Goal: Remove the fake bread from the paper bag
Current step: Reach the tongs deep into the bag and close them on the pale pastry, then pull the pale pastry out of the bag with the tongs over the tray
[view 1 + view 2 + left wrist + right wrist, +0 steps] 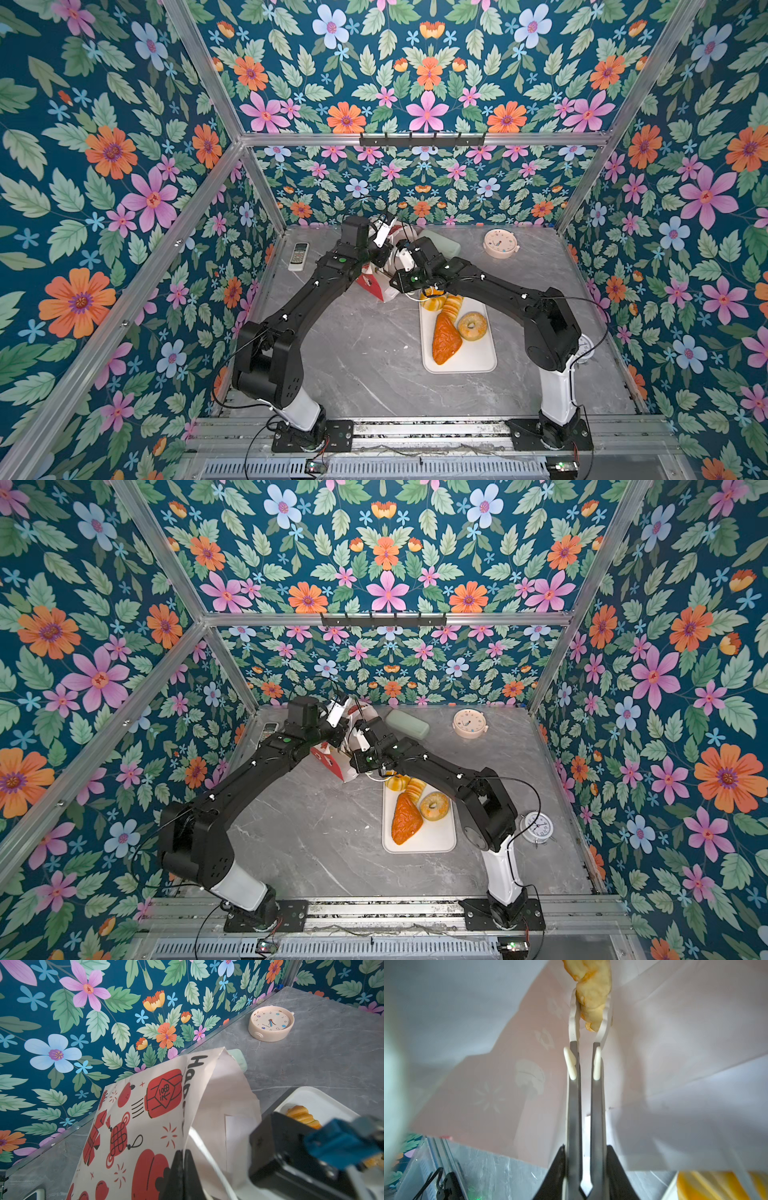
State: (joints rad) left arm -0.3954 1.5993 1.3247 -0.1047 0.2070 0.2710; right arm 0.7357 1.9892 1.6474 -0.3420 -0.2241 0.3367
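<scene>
Right wrist view: right gripper (584, 1151) is clamped on the metal tongs (574, 1095), jaws close together with only the tong arms between them. The tongs reach deep inside the paper bag (145, 1115). Their white tips pinch the near end of the twisted roll (592, 995). Roll's long axis is roughly in line with the tongs. Its far end points deeper into the bag and is cut off by the frame edge.

Left wrist view: left gripper (184, 1159) is fully closed, pinching the edge of the bag's mouth. Bag is tipped over, long axis running from the mouth at the grippers toward the back wall.

Both top views: the wrists cover most of the bag, and the roll isn't visible there. Tray (478, 361) sits on the grey table (365, 365) near the bag's mouth, long side front-to-back.
- croissant (445, 338): lengthwise along the tray, narrow tip toward the bag
- ring bagel (472, 326): flat, hole up, just beside the croissant
- ridged loaf (452, 305): slightly off the tray's axis
- fluted bun (431, 301): far end of the tray, partly under the right arm
</scene>
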